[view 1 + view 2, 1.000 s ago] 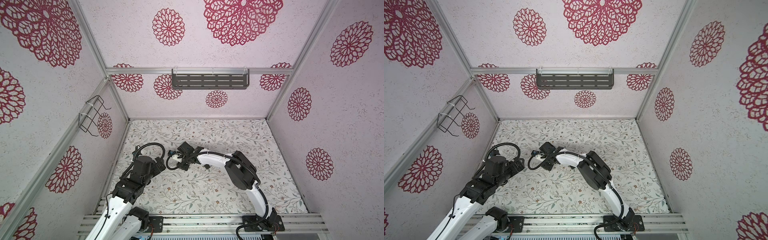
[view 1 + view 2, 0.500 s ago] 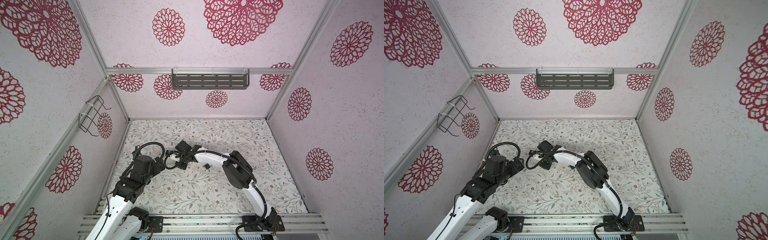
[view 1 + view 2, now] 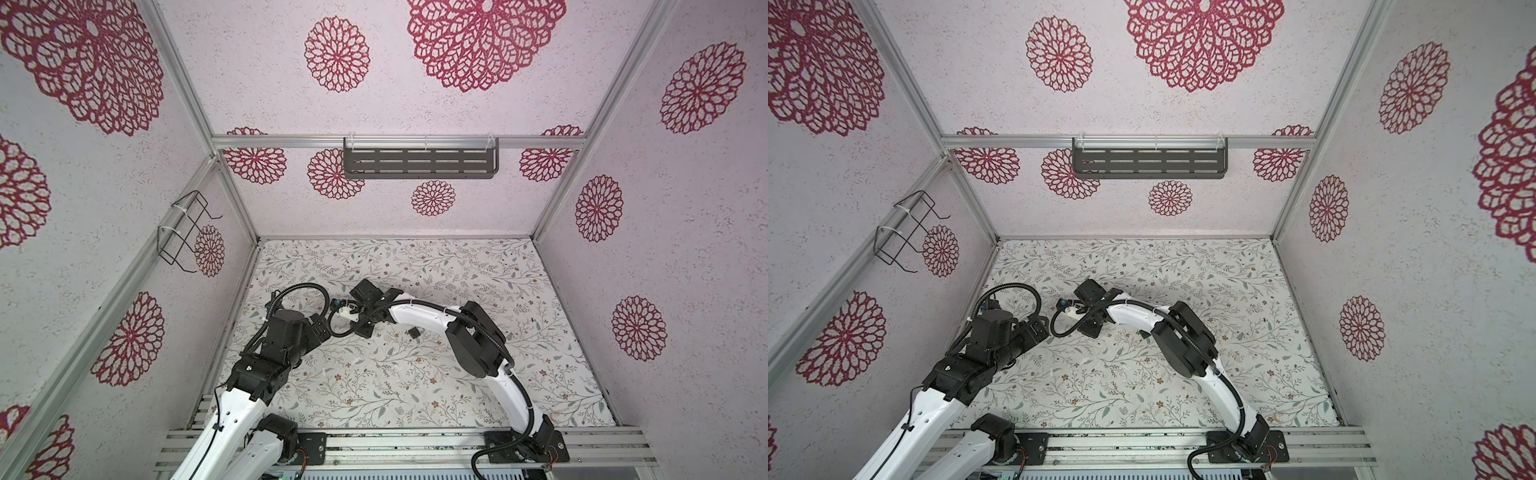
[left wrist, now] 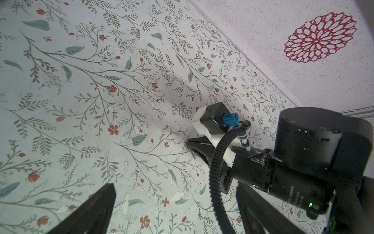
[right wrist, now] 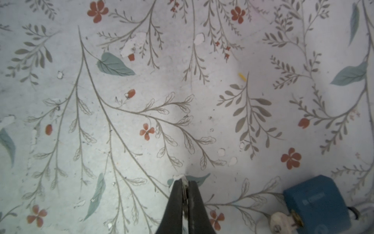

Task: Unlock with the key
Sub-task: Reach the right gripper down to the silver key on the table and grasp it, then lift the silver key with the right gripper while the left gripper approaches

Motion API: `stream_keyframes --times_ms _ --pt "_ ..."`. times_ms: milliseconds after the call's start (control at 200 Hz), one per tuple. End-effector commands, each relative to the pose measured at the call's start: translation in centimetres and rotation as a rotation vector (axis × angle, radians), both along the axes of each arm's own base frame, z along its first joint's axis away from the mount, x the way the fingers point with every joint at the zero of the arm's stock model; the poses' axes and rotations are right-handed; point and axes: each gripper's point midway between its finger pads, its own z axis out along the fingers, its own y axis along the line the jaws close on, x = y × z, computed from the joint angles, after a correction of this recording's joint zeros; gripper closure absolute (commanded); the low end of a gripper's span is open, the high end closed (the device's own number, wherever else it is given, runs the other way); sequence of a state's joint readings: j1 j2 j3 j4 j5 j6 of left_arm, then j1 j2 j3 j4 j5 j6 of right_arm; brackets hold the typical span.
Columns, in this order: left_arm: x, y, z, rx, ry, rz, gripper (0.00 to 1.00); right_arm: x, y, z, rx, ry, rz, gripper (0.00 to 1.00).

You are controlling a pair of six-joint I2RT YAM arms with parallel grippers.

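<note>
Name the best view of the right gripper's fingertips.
Right wrist: the right gripper close up, shut on a metal sliver, likely the key. Left wrist shows one finger side-on; both top views hide them under the arm.

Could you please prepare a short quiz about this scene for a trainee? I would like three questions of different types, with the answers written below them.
1. Short answer: in the right wrist view, does the blue padlock touch the right end effector?
2. True or false: the left end effector stands open above the table.
3. Multiple choice: the right end effector is (a) wide open, (b) shut on a thin light strip, probably the key, (c) shut on the blue padlock.

Key
1. No, it lies apart from it on the table.
2. True.
3. b.
</note>
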State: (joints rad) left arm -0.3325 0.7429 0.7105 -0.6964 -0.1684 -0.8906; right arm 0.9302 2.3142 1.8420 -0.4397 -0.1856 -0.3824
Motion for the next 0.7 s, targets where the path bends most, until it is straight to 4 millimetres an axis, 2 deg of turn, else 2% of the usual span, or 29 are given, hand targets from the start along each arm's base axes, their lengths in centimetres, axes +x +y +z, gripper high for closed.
stream_keyframes --times_ms 0,230,385,555,695 --pt "0.3 0.1 0.3 -0.002 -0.013 0.003 0.03 -0.3 -0.4 1.3 -0.005 0.003 0.001 0.94" --pt "0.3 0.0 0.5 -0.018 -0.019 -0.003 0.03 0.0 -0.5 2.5 0.016 0.004 -0.029 1.0" --pt "0.2 -0.1 1.2 -0.033 -0.038 -0.003 0.03 0.2 -0.9 4.6 0.071 0.013 -0.092 1.0" --pt "0.3 -0.4 2.2 -0.055 -0.062 -0.012 0.03 0.2 -2.5 7.2 0.159 0.049 -0.199 1.0" --pt "0.5 -1.0 3.3 -0.078 -0.098 -0.042 0.02 0.3 -4.8 10.1 0.274 0.105 -0.34 1.0"
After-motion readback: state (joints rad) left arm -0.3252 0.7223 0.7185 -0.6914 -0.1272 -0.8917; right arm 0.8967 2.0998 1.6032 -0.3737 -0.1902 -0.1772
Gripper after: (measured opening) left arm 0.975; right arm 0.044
